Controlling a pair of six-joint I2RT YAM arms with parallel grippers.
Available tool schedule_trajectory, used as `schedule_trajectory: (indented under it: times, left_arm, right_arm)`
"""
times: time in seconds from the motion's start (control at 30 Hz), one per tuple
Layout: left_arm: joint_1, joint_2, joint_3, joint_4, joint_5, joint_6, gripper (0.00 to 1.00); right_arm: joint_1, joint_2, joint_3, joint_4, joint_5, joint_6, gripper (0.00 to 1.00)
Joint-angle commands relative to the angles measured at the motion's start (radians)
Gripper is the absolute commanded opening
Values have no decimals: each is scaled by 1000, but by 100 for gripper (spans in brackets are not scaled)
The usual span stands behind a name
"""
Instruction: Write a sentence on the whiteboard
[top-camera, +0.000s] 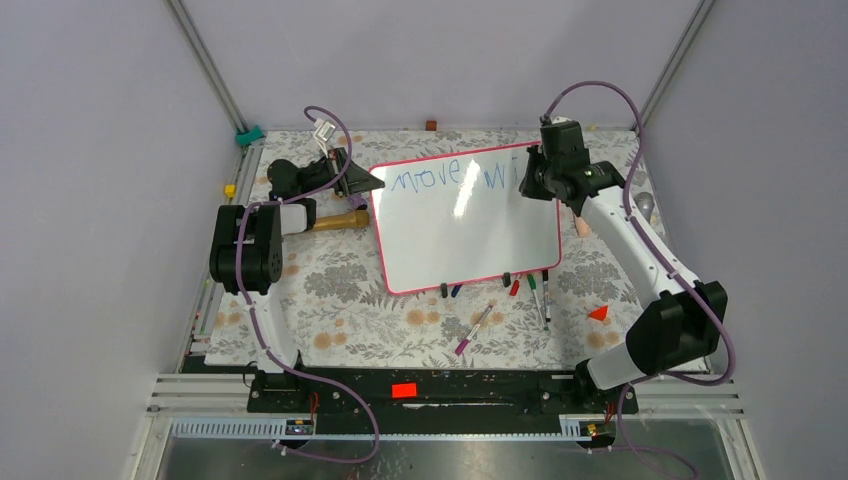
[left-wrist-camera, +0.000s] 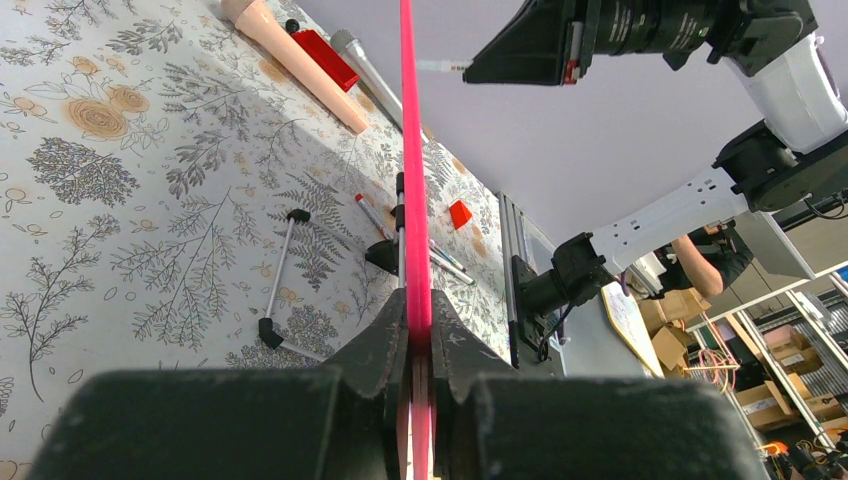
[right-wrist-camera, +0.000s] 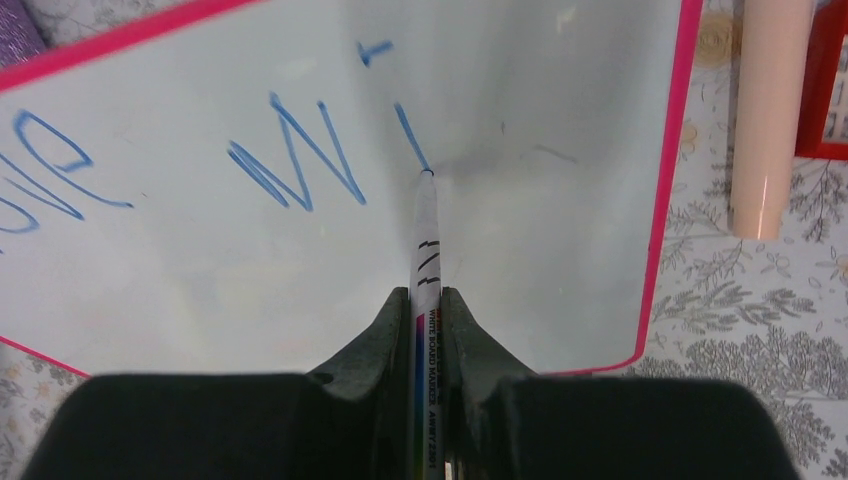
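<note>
My left gripper (left-wrist-camera: 418, 335) pinches the left rim of the whiteboard (top-camera: 460, 235) to steady it mid-table, while my right gripper (right-wrist-camera: 428, 305), clamped on the marker (right-wrist-camera: 426, 225), presses its tip near the board's far right corner, where the blue sentence (top-camera: 440, 178) needs its next stroke.

The left hand (left-wrist-camera: 417, 335) is clamping the whiteboard (left-wrist-camera: 409, 150) edge-on, its pink rim running toward 12 o'clock.
</note>
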Motion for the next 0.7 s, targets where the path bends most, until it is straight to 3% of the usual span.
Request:
schedule_trajectory:
  times: [0.0, 0.67]
  left_arm:
    - [5, -27, 24, 70, 28, -26, 0]
    - [3, -30, 17, 70, 26, -20, 0]
  right_arm:
    - [-5, -66, -83, 5, -16, 33, 0]
    - [-46, -68, 63, 0, -22, -7, 0]
